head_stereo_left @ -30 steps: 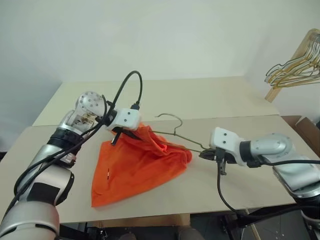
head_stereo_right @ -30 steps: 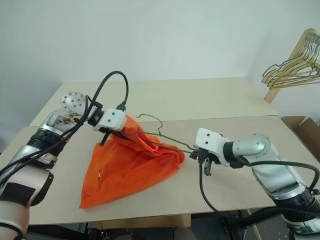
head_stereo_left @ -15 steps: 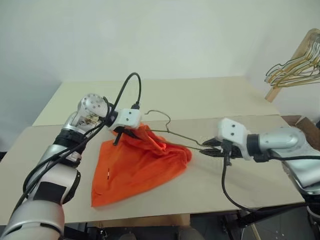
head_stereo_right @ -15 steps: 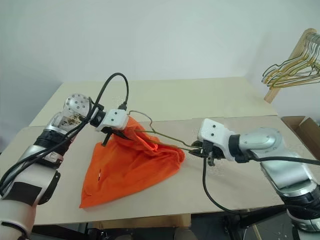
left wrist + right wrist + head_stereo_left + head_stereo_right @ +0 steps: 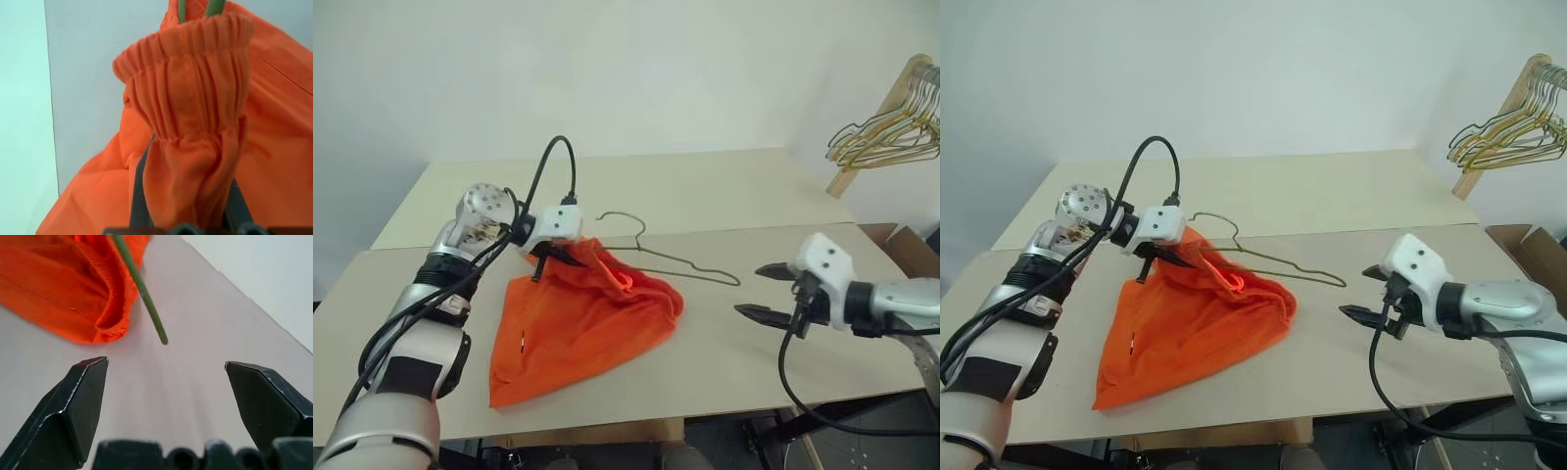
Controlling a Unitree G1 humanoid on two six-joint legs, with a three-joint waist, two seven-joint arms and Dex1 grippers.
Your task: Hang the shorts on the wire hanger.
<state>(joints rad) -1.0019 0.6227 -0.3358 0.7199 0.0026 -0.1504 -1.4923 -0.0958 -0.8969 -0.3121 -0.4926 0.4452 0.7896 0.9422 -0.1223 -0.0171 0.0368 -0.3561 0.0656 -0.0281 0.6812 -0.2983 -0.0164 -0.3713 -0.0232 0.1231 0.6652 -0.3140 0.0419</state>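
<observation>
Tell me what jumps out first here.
The orange shorts, heaped mid-table, with the left tool shut on their raised waistband. The hanger pokes out of them, its free corner toward the right tool, which hangs open just off it, holding nothing. A bunch of spare hangers hangs at the far right.

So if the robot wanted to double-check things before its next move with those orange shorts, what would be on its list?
1. Left gripper shut on the shorts at the waistband: ok.
2. Right gripper open, holding nothing: ok.
3. Wire hanger partly inside the shorts, one end sticking out towards the right gripper: ok.
4. Shorts fully hung on the hanger: not ok, most of the fabric lies on the table.
5. How far the hidden end reaches inside the fabric: cannot tell.
</observation>
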